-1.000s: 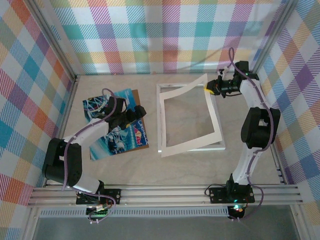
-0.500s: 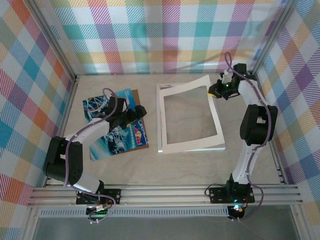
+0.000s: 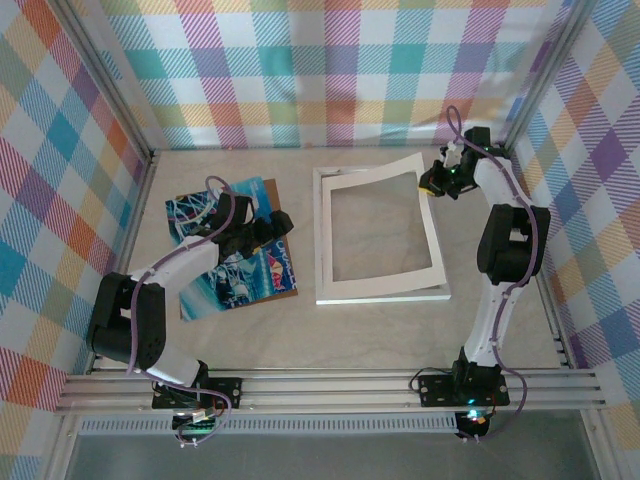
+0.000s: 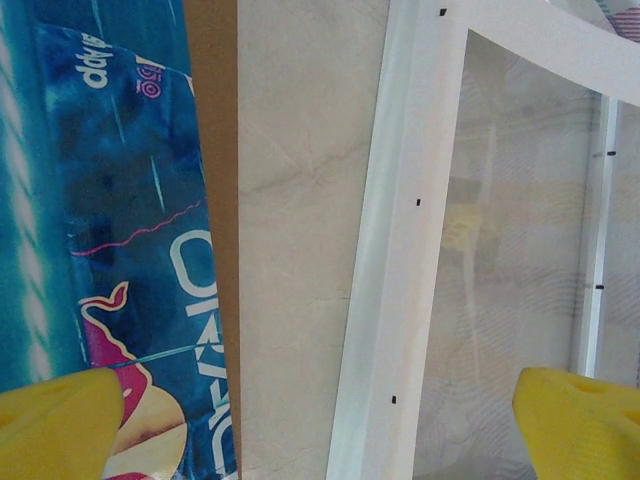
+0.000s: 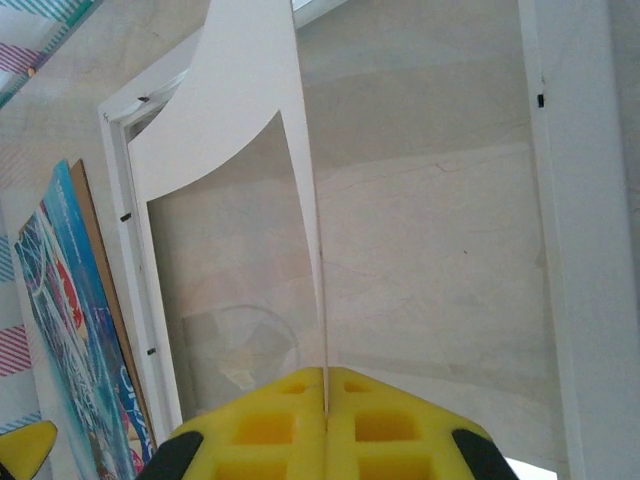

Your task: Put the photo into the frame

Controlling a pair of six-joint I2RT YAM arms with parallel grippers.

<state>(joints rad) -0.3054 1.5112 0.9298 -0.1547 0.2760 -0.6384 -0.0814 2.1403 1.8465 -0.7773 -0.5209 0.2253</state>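
The photo (image 3: pixel 232 262), a blue and teal print with red marks, lies on a brown backing board (image 3: pixel 285 293) at the left. My left gripper (image 3: pixel 270 228) hovers open over the photo's right edge, nothing between its yellow fingertips (image 4: pixel 55 420). Past the photo (image 4: pixel 100 200) the board's strip (image 4: pixel 212 180) shows. The white frame (image 3: pixel 318 215) with its clear pane (image 3: pixel 380 230) lies flat in the middle. My right gripper (image 3: pixel 432 181) is shut on the far right edge of the cream mat (image 3: pixel 385 166), which rests over the frame with that corner raised. The thin mat (image 5: pixel 250 110) runs edge-on into the shut fingers (image 5: pixel 325 400).
Checked walls enclose the table on three sides, close behind the right arm (image 3: pixel 510 240). Aluminium rails (image 3: pixel 330 385) run along the near edge. Bare table (image 3: pixel 300 340) lies in front of the frame and between frame (image 4: pixel 400 250) and board.
The right gripper has come down and moved slightly to the front and right with the mat, and the mat has swung down to lie squarer over the frame. The left arm has not moved.
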